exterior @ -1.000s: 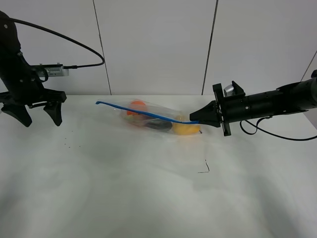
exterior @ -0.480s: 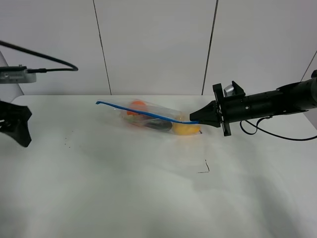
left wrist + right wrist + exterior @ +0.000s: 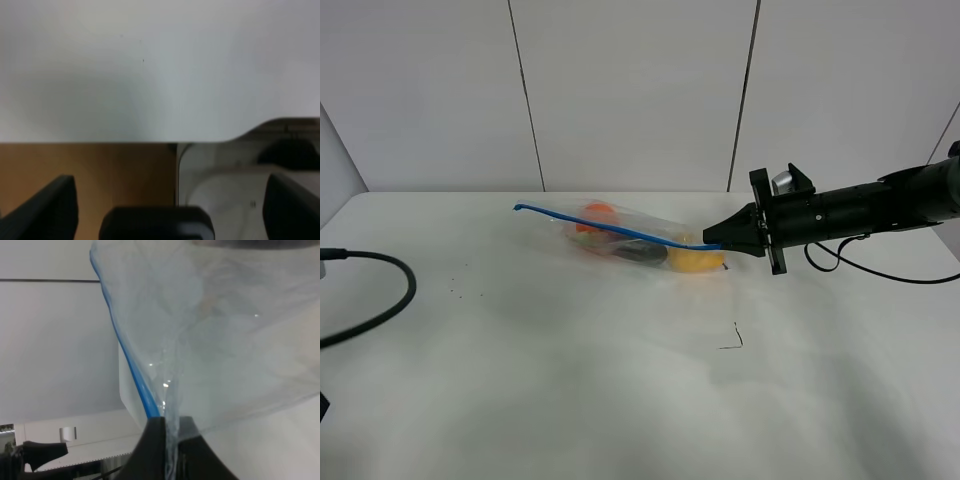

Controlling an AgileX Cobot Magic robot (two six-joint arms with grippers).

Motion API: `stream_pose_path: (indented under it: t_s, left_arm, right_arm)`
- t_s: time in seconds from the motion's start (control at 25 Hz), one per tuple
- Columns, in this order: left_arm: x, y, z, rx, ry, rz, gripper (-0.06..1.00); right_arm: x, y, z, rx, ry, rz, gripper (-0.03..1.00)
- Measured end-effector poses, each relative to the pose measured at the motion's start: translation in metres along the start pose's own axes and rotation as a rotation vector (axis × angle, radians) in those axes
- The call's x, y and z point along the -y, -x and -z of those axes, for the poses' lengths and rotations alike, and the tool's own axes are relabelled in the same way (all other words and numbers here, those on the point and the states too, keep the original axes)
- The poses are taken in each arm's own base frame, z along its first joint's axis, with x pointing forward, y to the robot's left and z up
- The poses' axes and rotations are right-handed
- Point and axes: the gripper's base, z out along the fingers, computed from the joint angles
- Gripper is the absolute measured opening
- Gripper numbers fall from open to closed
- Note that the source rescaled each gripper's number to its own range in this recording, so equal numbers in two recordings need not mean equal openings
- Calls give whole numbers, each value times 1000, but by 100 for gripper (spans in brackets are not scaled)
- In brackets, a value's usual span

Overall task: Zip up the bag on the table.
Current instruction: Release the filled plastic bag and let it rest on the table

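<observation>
The clear bag (image 3: 640, 240) lies on the white table (image 3: 620, 390) at the back middle, with orange, dark and yellow produce inside. Its blue zipper strip (image 3: 610, 229) runs from the left end to the right end. My right gripper (image 3: 713, 243) is shut on the bag's right end at the zipper. In the right wrist view the fingers (image 3: 155, 440) pinch the plastic (image 3: 225, 330) beside the blue strip (image 3: 132, 370). My left gripper (image 3: 172, 200) is out of the exterior view. Its wrist view shows it open and empty, off the table's edge (image 3: 100, 141).
A black cable (image 3: 380, 300) loops over the table's left edge. A small black mark (image 3: 732, 340) and a few specks (image 3: 455, 292) lie on the tabletop. Brown floor (image 3: 90, 170) shows beyond the table's edge. A white panelled wall stands behind.
My left arm has pulled back off the left side of the table and out of the exterior view, leaving only its cable. The right gripper and the bag have not moved.
</observation>
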Motion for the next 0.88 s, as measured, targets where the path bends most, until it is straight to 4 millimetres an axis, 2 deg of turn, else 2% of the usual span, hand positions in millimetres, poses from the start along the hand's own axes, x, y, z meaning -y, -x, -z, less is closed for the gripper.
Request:
stream_pose_path:
  t_s: [0.16,0.32,0.88]
  left_arm:
    - [0,-25,6,128,0,2,97]
    - [0,-39,19,245,0,7,97]
    - [-1,-69,43,488,-3,19,97]
  right_arm:
    - [0,0,0,0,0,0,0]
    - [0,0,0,0,0,0,0]
    - [0,0,0,0,0,0,0]
